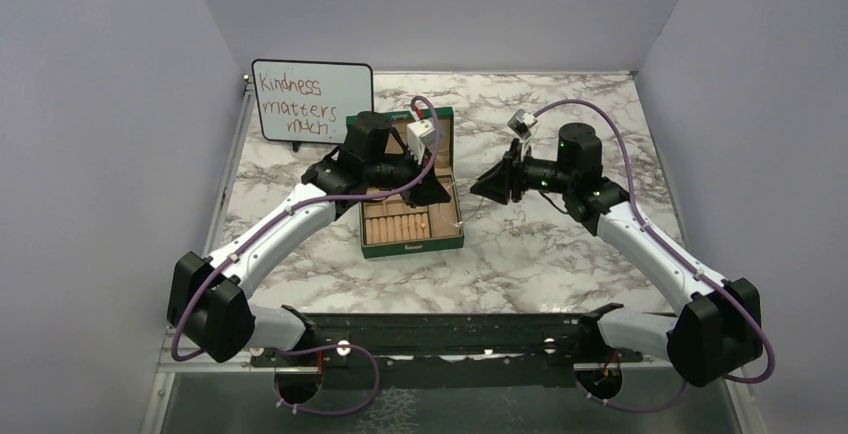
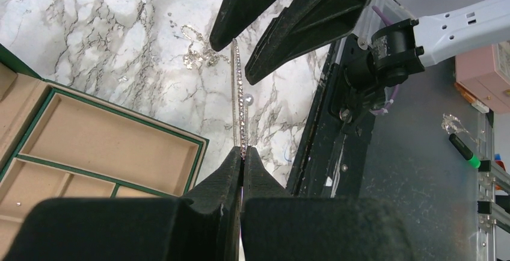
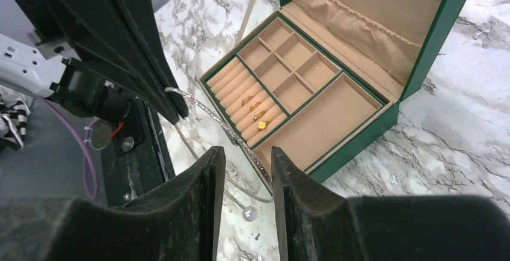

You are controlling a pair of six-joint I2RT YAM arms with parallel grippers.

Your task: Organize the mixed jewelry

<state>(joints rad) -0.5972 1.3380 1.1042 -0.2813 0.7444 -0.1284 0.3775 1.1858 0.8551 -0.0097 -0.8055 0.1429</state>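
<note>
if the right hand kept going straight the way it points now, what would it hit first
The right hand would first meet the rhinestone strand lying between its open fingers, which the left hand pinches. Past that, probably the green jewelry box; depth is unclear.

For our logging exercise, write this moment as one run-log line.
left gripper: shut on thin silver stone-set strand | right gripper: open astride strand's far end | green tan-lined box: lid open, gold rings inside

Pale lavender walls (image 1: 100,104), white-grey marble tabletop (image 1: 520,254), small whiteboard (image 1: 312,101) at back, seemingly even light
</note>
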